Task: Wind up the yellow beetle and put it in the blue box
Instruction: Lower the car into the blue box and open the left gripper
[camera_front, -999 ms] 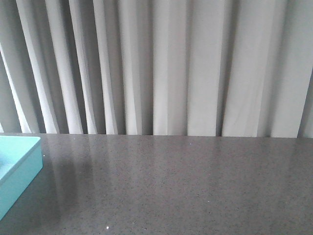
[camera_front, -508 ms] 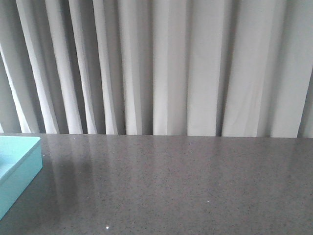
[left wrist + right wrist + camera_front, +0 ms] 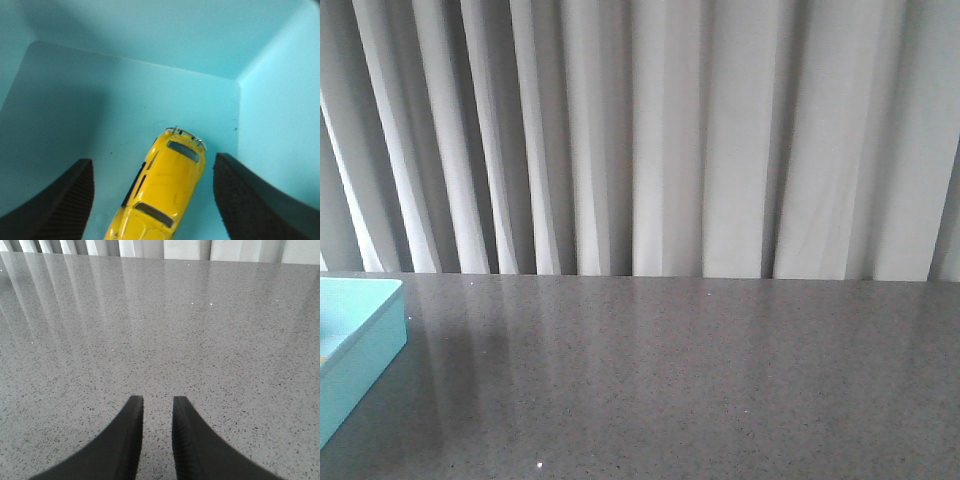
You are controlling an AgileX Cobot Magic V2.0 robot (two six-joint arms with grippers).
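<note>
The yellow beetle [image 3: 167, 185] lies on the floor of the blue box [image 3: 115, 90], seen from above in the left wrist view, its roof and dark windows showing. My left gripper [image 3: 154, 160] hangs over it, open, with one black finger on each side of the car and a clear gap to both. In the front view only a corner of the blue box [image 3: 360, 340] shows at the left edge, and neither arm appears. My right gripper [image 3: 158, 399] hovers over bare tabletop, partly open, with a small gap between its fingers and nothing in it.
A grey speckled tabletop [image 3: 700, 380] runs back to a wall of white curtains [image 3: 660, 140]. The box walls [image 3: 280, 110] rise close around the left gripper's fingers.
</note>
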